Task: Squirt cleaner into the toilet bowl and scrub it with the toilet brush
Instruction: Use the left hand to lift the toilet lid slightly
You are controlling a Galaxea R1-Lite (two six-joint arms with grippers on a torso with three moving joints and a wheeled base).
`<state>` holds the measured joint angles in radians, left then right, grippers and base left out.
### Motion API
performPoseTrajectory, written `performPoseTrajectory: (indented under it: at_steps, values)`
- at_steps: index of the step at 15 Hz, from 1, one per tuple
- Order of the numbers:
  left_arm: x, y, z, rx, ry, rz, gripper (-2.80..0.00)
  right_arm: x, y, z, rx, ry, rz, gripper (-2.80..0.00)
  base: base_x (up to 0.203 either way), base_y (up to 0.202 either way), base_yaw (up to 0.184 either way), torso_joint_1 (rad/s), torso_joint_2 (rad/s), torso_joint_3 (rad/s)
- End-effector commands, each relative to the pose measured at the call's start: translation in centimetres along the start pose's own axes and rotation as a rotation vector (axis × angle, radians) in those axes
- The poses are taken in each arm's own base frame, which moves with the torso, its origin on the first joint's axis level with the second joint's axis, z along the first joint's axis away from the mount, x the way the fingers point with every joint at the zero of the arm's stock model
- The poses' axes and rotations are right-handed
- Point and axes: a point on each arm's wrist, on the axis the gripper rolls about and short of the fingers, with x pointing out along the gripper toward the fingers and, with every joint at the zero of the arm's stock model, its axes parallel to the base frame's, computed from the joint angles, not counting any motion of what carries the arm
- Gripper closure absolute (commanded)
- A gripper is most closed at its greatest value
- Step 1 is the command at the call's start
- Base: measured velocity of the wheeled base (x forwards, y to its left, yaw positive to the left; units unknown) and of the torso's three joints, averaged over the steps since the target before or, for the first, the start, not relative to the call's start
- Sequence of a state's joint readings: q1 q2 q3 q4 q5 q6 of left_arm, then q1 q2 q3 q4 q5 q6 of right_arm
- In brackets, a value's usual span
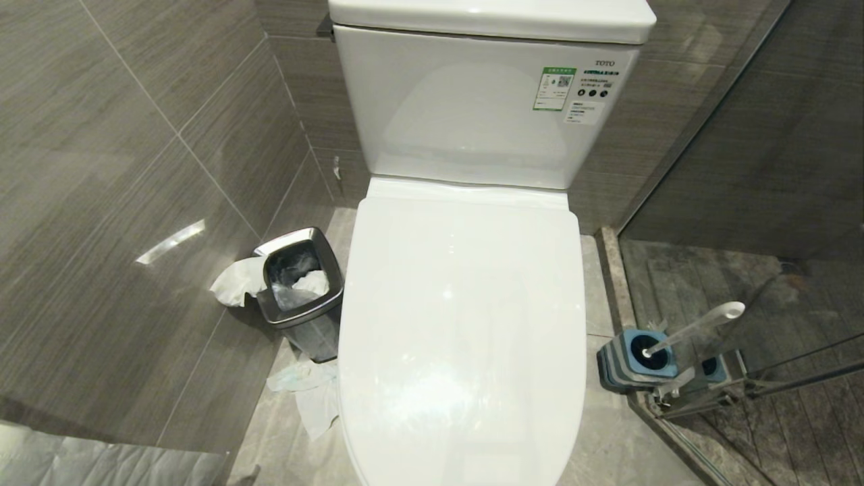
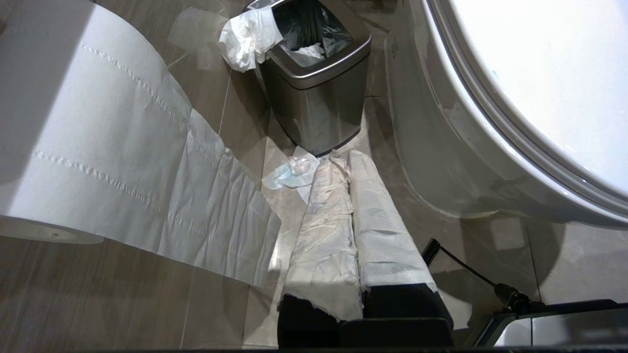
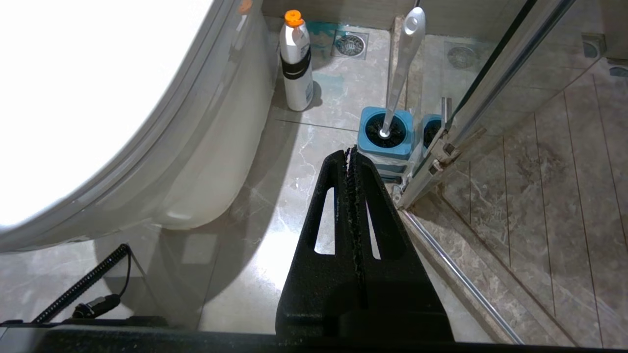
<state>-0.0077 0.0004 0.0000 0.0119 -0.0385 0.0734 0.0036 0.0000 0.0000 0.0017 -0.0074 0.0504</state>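
Toilet bowl (image 1: 466,324): lid down, centre of head view, basin hidden. Toilet brush (image 1: 695,329) in blue holder on floor at robot's right, beside glass shower door (image 3: 495,93). White bottle w/ orange cap (image 3: 297,59) on floor by toilet base. Steel bin (image 1: 300,290) at robot's left, tissue spilling out.

Left gripper (image 2: 349,162): paper-wrapped fingers pressed together, holding nothing, low near bin. Right gripper (image 3: 350,157): jaws closed, empty, near brush holder.
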Motion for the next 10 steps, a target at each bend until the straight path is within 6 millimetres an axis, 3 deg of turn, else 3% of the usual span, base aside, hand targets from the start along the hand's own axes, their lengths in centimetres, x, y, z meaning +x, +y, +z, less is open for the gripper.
performPoseTrajectory:
  at_steps: [1, 10]
  values:
    - [0.03, -0.01, -0.09, 0.000, 0.005, 0.000, 0.00, 0.01, 0.00, 0.01, 0.000, 0.001, 0.001, 0.00, 0.000, 0.000, 0.000, 0.000, 0.00, 0.000]
    - [0.03, -0.01, -0.09, 0.000, 0.004, -0.002, 0.00, 0.01, 0.00, 0.01, 0.000, 0.001, -0.001, 0.00, 0.000, 0.000, 0.000, 0.000, 0.00, 0.000]
